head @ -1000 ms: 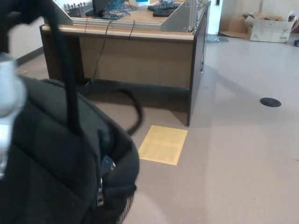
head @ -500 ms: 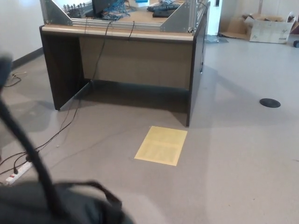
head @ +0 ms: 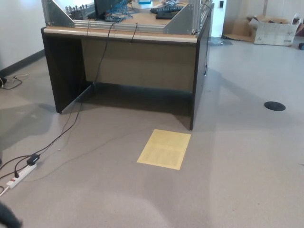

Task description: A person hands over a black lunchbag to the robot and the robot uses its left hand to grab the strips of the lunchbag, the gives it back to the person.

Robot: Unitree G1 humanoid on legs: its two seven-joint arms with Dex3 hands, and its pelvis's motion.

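Nearest, bottom-left corner: blurred dark shape [head: 7, 219] at frame edge, too indistinct to ID. Lunchbag not visible anywhere in head view; location can't be told. Neither robot hand in shot, so opening and hold can't be told.

Floor [head: 237, 180]: grey, bare over most of frame. White power strip [head: 19, 175] lies at left w/ black cable [head: 61, 135] running back toward the counter. Yellow sheet [head: 165, 148] flat on floor, centre, just in front of counter's right leg.

Mid-distance: dark wood counter [head: 137, 61] w/ aluminium frame [head: 185, 19] and wiring on top. Black round disc [head: 275, 106] on floor, right. Far right: cardboard box [head: 273, 29] by wall.
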